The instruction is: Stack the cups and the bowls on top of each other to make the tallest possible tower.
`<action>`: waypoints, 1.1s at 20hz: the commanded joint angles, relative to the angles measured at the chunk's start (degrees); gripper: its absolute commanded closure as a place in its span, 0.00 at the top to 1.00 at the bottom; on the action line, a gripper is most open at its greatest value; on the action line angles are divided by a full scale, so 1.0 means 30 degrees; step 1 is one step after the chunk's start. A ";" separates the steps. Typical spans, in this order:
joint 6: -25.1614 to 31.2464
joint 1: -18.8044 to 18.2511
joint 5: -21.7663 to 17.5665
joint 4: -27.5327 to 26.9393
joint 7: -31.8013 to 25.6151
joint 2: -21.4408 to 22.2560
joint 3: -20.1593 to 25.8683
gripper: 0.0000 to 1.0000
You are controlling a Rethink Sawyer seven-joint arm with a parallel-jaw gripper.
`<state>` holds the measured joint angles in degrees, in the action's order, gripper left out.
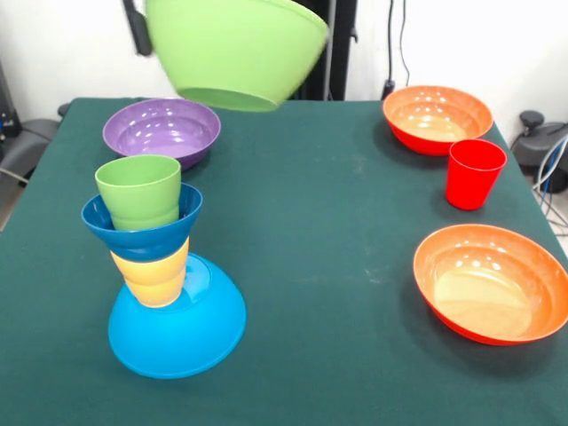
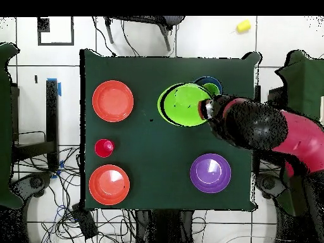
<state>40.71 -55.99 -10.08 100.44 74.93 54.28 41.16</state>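
My gripper (image 1: 139,31) is shut on the rim of the green bowl (image 1: 235,49) and holds it high in the air, upright and slightly tilted. In the overhead view the gripper (image 2: 206,109) and the green bowl (image 2: 182,104) partly cover the tower (image 2: 210,83). The tower (image 1: 155,266) stands at the front left: an upturned light-blue bowl (image 1: 182,333), a yellow cup (image 1: 153,273), the small dark-blue bowl (image 1: 142,232) and the green cup (image 1: 139,191) on top. The red cup (image 1: 474,173) stands alone.
The purple bowl (image 1: 162,130) sits behind the tower. One orange bowl (image 1: 437,117) is at the back right, the other (image 1: 493,282) at the front right. In the overhead view a small yellow thing (image 2: 243,26) lies on the floor beyond the table.
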 commanded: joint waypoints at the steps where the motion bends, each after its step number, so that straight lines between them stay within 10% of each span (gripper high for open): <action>1: 0.4690 -0.0808 -0.0088 -0.2223 -0.3642 0.0039 0.0923 0.00; 17: 0.8333 0.0041 -0.3177 -0.9155 -0.4587 -0.4294 0.0050 0.00; 22: 1.4460 0.0768 -0.3621 -1.0699 -0.5693 -0.4713 0.0214 0.00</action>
<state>63.13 -58.01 -16.06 75.93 74.93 44.67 41.38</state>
